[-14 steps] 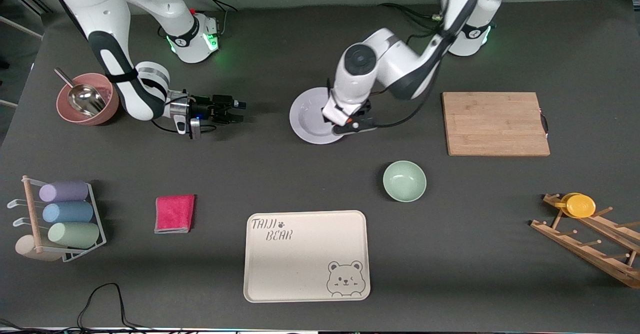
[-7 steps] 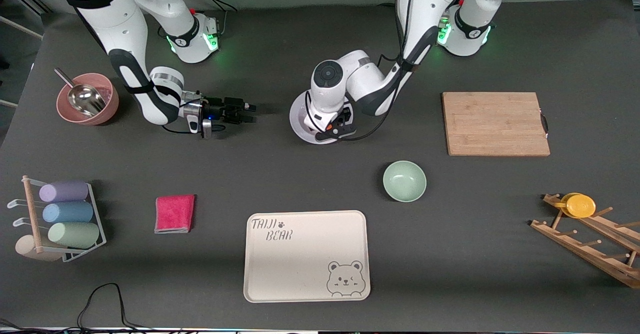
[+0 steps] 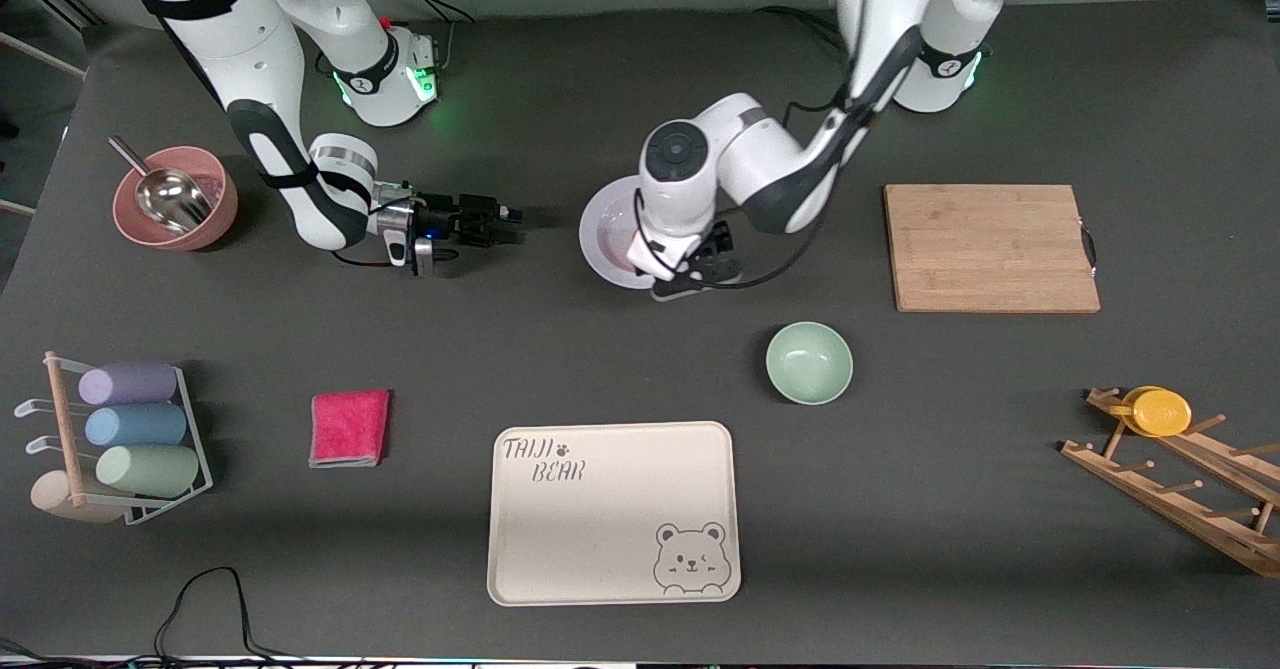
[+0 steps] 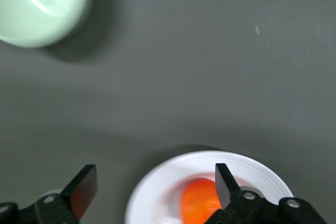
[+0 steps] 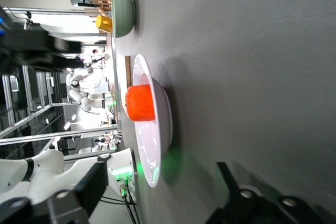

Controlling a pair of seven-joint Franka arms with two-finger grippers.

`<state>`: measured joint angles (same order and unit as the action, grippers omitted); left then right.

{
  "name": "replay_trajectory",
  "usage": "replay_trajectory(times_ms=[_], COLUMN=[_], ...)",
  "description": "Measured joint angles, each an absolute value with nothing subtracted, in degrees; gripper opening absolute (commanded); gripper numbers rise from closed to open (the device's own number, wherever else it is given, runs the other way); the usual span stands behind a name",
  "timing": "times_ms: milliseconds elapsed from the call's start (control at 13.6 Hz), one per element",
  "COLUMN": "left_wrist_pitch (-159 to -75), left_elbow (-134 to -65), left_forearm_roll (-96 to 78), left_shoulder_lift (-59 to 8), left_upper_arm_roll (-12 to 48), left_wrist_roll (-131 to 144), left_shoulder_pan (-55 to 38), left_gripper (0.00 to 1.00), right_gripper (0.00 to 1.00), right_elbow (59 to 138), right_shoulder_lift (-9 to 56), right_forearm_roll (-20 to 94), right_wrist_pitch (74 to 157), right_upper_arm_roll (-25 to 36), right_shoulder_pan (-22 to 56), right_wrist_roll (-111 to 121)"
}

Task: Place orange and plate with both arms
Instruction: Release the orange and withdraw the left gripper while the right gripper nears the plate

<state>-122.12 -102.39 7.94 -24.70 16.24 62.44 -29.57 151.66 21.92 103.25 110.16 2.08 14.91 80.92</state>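
A: The orange (image 5: pixel 140 103) sits in the plate (image 3: pixel 603 239), between the arm bases and the mint bowl (image 3: pixel 809 362). The left gripper (image 4: pixel 152 188) hovers over the plate's near edge, fingers spread, holding nothing.

B: And the right gripper (image 3: pixel 492 221) is low beside the plate, toward the right arm's end, fingers parted, empty too.

A: The risk? If it clips the rim, the plate could tip and roll the orange off.

B: Or the two grippers crowd each other there.
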Motion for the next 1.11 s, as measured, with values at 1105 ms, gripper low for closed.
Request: replay_trajectory(times_ms=[1105], left_wrist_pitch=[-99.6], left_elbow=[-102.5], left_forearm_roll=[7.3], left_shoulder_lift=[-2.6], left_upper_arm_roll=[15.5], left_wrist_roll=[25.3], left_shoulder_pan=[-3.2], left_gripper=[1.0], right_gripper=[0.37], right_elbow=[148.7], right_shoulder_lift=[25.1], right_forearm_roll=[109.2], right_wrist_pitch=[113.6], right_upper_arm_roll=[-4.3], right_shoulder_pan=[16.1], right_wrist_roll=[84.4])
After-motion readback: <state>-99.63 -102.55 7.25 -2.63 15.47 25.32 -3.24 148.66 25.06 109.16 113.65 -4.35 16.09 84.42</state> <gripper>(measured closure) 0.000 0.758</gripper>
